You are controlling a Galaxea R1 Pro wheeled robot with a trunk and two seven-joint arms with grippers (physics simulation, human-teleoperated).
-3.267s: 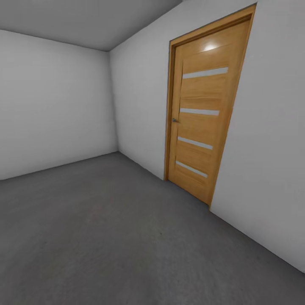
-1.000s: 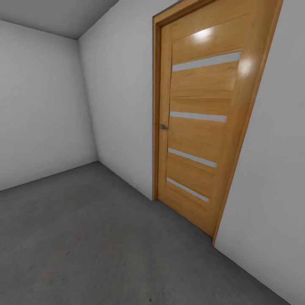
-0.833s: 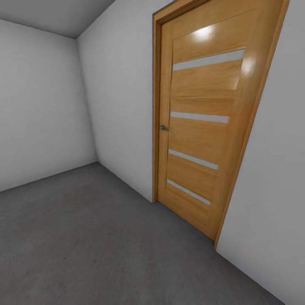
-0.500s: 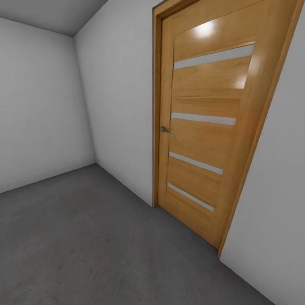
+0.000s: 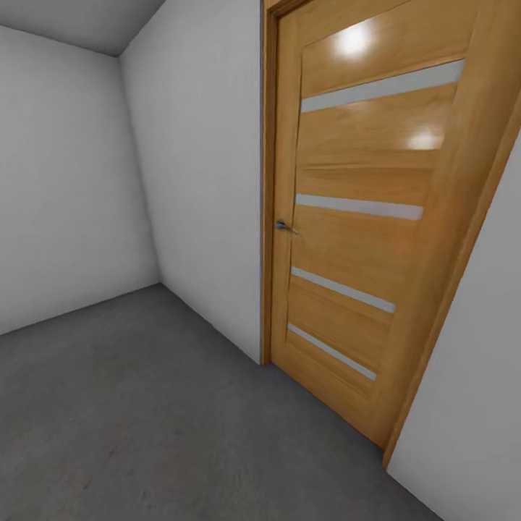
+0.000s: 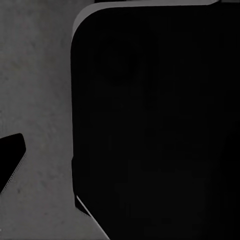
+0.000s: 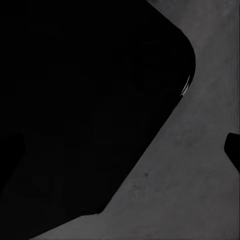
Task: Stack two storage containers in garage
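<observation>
The two storage containers are out of view. I am in the garage, a bare room with white-grey walls (image 5: 65, 181) and a dark grey concrete floor (image 5: 145, 420). In the left wrist view one dark fingertip (image 6: 11, 160) sits at the picture's edge over the floor (image 6: 40, 100). In the right wrist view a dark fingertip (image 7: 233, 150) likewise sits at the edge over the floor (image 7: 200, 190). Both fingertips stand far from the middle of their views, and I see nothing held. A big black part of my own body (image 6: 155, 120) (image 7: 85, 100) covers much of both wrist views.
A honey-wood door (image 5: 362, 217) with several frosted strips and a small metal handle (image 5: 284, 226) stands shut in the right-hand wall, close to me. The room's corner (image 5: 141, 181) lies ahead on the left, with open floor in front of it.
The whole head view has shifted: the camera has come closer to the door, which now looms larger and runs off the top right. Nothing in the room has moved.
</observation>
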